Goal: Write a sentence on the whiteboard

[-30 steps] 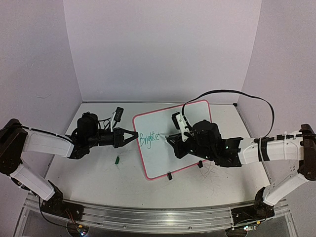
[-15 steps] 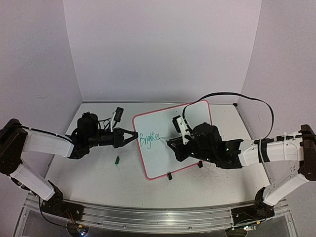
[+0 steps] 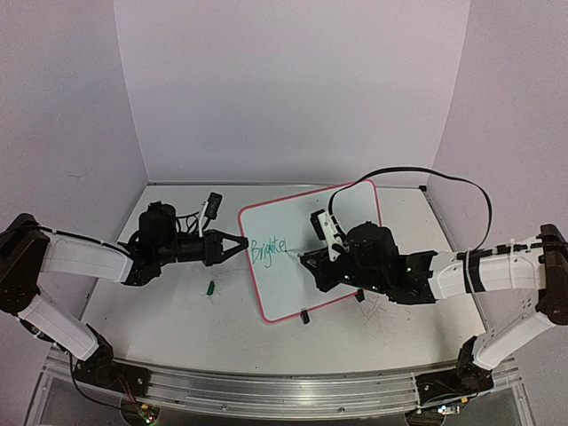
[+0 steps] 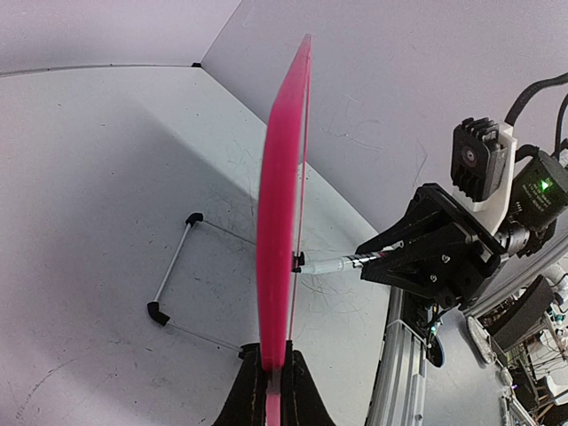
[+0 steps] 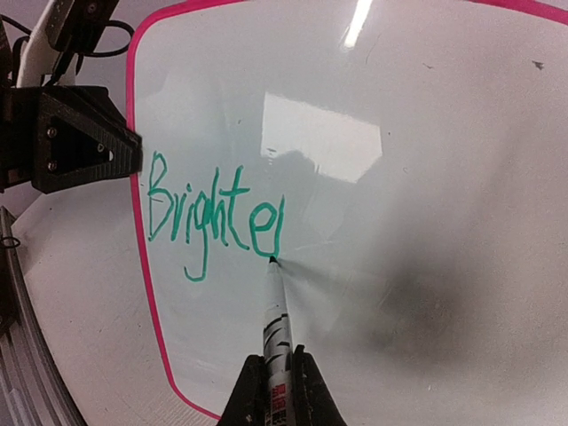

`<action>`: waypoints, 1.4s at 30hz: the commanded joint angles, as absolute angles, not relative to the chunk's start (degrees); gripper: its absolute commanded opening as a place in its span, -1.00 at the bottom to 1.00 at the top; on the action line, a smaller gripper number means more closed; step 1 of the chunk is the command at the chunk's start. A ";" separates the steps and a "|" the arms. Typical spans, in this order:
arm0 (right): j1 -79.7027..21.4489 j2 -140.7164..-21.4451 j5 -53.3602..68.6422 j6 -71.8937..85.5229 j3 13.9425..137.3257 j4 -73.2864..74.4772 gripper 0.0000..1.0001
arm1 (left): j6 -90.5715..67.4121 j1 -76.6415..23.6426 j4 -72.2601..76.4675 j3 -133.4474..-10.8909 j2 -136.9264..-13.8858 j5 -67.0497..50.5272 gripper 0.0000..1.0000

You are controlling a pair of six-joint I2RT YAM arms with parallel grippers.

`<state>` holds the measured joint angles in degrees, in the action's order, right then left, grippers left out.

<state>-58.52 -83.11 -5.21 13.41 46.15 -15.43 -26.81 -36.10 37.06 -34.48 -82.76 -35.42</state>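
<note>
The whiteboard (image 3: 282, 291), white with a pink frame, stands tilted on the table. My left gripper (image 3: 240, 242) is shut on its left edge; the left wrist view shows the pink edge (image 4: 282, 177) running up from between the jaws of that gripper (image 4: 274, 348). My right gripper (image 3: 308, 258) is shut on a marker (image 5: 276, 319), whose tip touches the board (image 5: 426, 177). The sentence (image 5: 213, 217) reads "Brighte" in green, followed by one upright stroke, and the tip sits at that stroke's foot. From the top it shows as a short green line (image 3: 268, 249).
A small green cap (image 3: 211, 287) lies on the table below the left gripper. The board's black feet (image 3: 304, 317) stick out at its near edge, and a wire stand (image 4: 173, 266) shows behind it. A black cable (image 3: 417, 170) arcs over the right arm.
The right gripper has shifted slightly down with the marker, and a new upright green stroke has appeared after the "e". The left arm has not moved.
</note>
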 commanded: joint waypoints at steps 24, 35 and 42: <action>-58.31 -84.72 -10.56 12.45 49.29 -18.54 -1.00 | -25.57 -36.16 37.61 -36.30 -80.74 -36.07 -1.00; -57.85 -84.39 -12.92 13.36 49.34 -18.31 -1.00 | -25.51 -36.18 37.48 -35.95 -80.50 -35.85 -1.00; -57.88 -77.08 -11.59 11.75 44.53 -21.29 -1.00 | -25.40 -36.16 37.37 -35.75 -80.69 -35.67 -1.00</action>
